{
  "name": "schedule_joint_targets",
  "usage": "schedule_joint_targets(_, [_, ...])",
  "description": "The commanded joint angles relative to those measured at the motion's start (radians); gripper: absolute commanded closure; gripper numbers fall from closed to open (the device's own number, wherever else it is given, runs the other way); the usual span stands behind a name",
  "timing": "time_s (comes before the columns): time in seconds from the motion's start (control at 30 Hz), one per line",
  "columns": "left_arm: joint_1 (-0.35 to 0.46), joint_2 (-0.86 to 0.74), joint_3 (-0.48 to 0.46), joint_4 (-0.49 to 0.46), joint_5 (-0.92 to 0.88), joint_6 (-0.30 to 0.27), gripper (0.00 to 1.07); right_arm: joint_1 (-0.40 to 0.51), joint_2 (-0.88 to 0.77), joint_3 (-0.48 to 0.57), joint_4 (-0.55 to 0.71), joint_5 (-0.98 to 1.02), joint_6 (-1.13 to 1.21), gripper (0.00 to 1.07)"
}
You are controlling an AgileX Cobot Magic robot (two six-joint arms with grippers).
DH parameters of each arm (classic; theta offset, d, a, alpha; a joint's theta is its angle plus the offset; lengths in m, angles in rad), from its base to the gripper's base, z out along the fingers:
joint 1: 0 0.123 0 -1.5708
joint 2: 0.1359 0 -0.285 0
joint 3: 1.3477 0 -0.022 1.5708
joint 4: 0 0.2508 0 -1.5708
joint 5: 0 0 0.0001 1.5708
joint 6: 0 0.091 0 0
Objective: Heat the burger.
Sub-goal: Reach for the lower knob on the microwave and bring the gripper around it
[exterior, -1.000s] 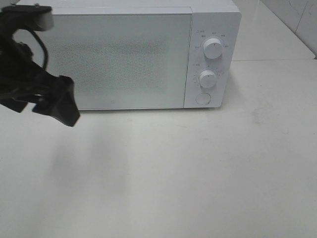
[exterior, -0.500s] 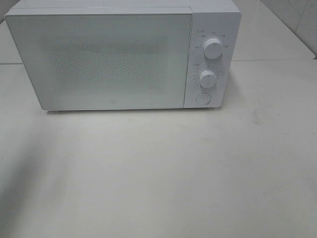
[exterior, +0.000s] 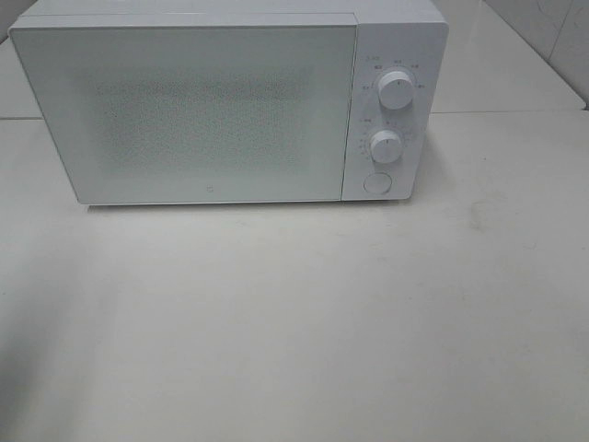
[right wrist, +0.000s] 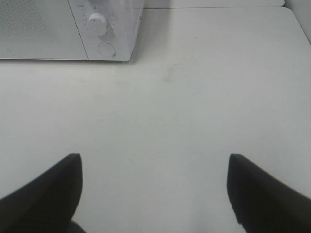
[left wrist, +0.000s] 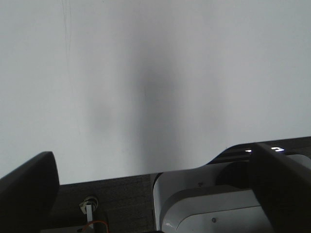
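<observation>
Gone from beside the microwave [exterior: 401,55], my left end effector [left wrist: 153,155] hangs released, jaws wide, empty. So is my right end effector [right wrist: 154,162], above bare worktop [right wrist: 204,97], microwave ahead. No burger visible; presumably it's behind the shut door [exterior: 198,115], so the dial [exterior: 386,145] comes next.

On the microwave [exterior: 184,110], small markings ring the upper dial [exterior: 397,89] and lower dial [exterior: 386,145] — too tiny to read.
</observation>
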Motion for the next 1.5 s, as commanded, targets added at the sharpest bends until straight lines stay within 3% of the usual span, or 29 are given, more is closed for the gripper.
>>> schedule_joint_targets(0.03, [0.004, -0.04, 0.038, 0.008, -0.004, -0.019, 0.06, -0.007, -0.027, 0.0, -0.002, -0.009, 0.005, 0.32])
schedule_joint_targets(0.2, [0.004, -0.14, 0.117, 0.016, -0.048, -0.056, 0.06, -0.007, -0.027, 0.0, -0.002, -0.009, 0.005, 0.32])
schedule_joint_targets(0.83, [0.003, -0.366, 0.139, 0.034, -0.004, -0.051, 0.06, -0.007, -0.027, 0.0, -0.002, -0.009, 0.003, 0.32])
schedule_joint_targets(1.5, [0.003, -0.846, 0.139, 0.007, -0.007, -0.051, 0.06, -0.007, -0.027, 0.0, -0.002, -0.009, 0.003, 0.32])
